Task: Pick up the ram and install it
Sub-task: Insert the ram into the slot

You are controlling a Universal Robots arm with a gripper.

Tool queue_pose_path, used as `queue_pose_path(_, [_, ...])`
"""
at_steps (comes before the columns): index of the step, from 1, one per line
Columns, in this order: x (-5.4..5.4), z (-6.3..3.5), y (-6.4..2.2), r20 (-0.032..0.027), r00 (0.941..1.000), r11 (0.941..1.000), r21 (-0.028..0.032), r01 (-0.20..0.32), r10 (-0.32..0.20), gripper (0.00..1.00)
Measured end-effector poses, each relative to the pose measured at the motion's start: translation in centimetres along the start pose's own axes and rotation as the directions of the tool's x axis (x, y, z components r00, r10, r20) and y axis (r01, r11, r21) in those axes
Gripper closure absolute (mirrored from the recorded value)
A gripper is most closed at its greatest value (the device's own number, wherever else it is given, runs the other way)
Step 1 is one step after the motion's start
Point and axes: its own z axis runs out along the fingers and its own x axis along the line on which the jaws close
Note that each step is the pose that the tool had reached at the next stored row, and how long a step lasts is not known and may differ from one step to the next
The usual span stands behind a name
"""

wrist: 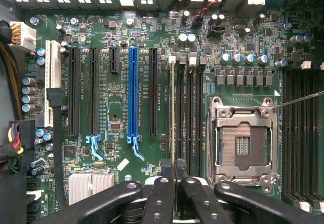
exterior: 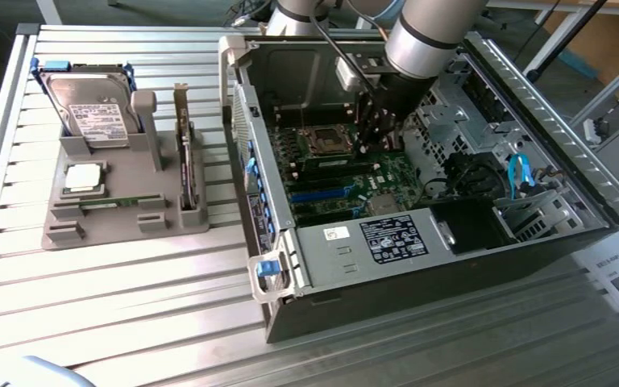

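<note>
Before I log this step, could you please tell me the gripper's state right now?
Gripper: closed on the long thin ram stick, held edge-on by the black memory slots.

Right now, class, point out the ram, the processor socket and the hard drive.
ram [wrist: 173, 112]: wrist view, thin upper edge.
processor socket [wrist: 243, 144]: wrist view, open middle.
hard drive [exterior: 97, 117]: exterior view, label.

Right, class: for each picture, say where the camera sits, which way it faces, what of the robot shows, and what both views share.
Exterior view: off the arm, high up, looking down at the open computer case on a slatted table; the arm reaches inside.
Wrist view: on the wrist, facing the motherboard squarely; the fingers are shut on the ram, seen edge-on along a memory slot.
Shared: motherboard, empty processor socket, blue slot.
</note>
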Motion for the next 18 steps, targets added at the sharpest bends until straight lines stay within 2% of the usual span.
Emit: queue_pose_path(18, [0.01,0.49,0.02,0.0001,1.0000,1.0000,0.0052,0.000,0.000,0.88])
